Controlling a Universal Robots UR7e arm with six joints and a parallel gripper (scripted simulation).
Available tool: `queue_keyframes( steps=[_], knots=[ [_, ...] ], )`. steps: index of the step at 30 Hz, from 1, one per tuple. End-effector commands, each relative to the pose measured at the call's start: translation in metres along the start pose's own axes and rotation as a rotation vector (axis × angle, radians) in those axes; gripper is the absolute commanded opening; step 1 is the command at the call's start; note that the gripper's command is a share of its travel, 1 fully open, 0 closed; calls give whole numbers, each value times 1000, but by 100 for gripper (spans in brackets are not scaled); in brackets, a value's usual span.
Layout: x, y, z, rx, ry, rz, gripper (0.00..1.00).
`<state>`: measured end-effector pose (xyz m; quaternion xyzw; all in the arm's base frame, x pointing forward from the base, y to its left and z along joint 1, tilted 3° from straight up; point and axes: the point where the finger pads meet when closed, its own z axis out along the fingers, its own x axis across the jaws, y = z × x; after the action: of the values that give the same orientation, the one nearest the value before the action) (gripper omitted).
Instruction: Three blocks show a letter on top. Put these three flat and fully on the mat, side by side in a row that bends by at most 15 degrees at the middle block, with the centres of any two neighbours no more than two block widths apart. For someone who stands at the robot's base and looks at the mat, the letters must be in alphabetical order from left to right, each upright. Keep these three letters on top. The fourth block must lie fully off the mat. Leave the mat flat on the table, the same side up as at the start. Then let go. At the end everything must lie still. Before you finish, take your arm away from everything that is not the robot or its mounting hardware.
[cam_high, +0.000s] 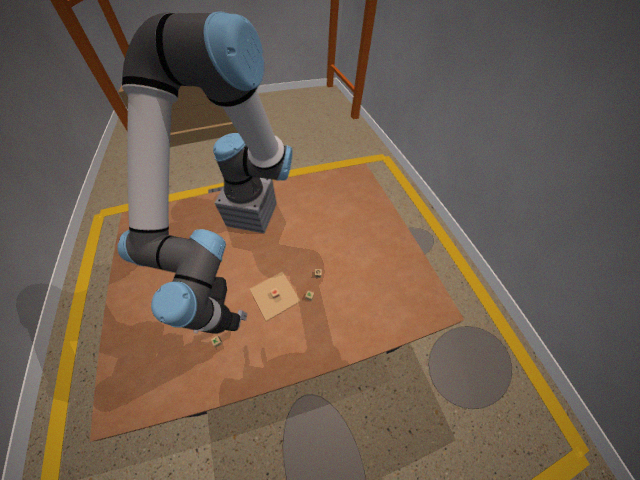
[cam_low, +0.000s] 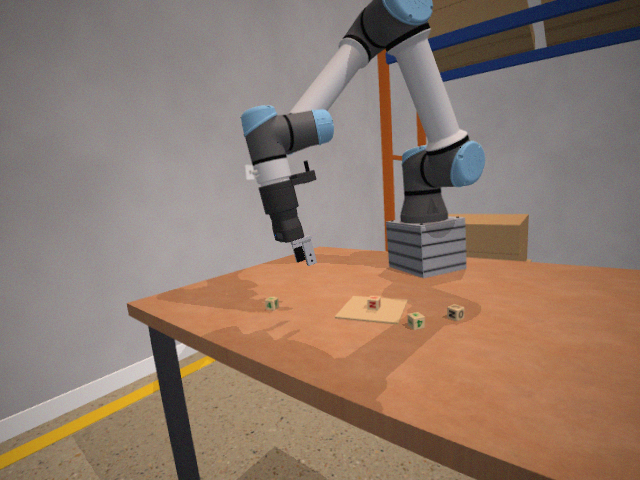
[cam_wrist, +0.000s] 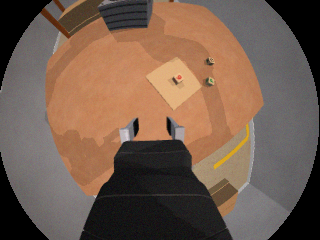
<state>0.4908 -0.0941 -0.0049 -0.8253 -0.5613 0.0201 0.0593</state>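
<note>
The tan mat (cam_high: 268, 311) (cam_low: 347, 315) (cam_wrist: 173, 103) lies flat on the table. A block with red marks (cam_high: 274, 293) (cam_low: 373, 303) (cam_wrist: 178, 78) sits on it near its middle. A block with green marks (cam_high: 309, 295) (cam_low: 416, 320) (cam_wrist: 210, 81) lies just off the mat. A block with black marks (cam_high: 317, 273) (cam_low: 455, 312) (cam_wrist: 211, 61) lies farther off it. Another green-marked block (cam_high: 216, 341) (cam_low: 271, 303) lies well off the mat on the other side. The top marks are too small to read. My gripper (cam_high: 241, 321) (cam_low: 305, 262) (cam_wrist: 152, 123) is open and empty, high above the table, between mat and far green-marked block.
The robot's grey ribbed base (cam_high: 246, 214) (cam_low: 426, 250) (cam_wrist: 127, 15) stands on the brown table (cam_high: 361, 248) (cam_low: 516, 361) behind the mat. The table's front edge lies beyond the blocks. A cardboard box (cam_low: 496, 237) stands behind the base.
</note>
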Motion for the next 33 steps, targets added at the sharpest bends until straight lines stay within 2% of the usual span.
queue_keyframes(
  steps=[1, 5, 7, 12, 17, 22, 33],
  knots=[
    [24, -26, -1, -35, -18, -134, 100],
    [45, -54, -1, -69, -37, -267, 100],
    [45, -54, -1, -69, -37, -267, 100],
    [70, -96, 2, -115, -65, -455, 100],
    [82, -121, 4, -142, -82, -565, 100],
    [86, -129, 5, -151, -88, -602, 100],
    [86, -129, 5, -151, -89, -603, 100]
  ],
)
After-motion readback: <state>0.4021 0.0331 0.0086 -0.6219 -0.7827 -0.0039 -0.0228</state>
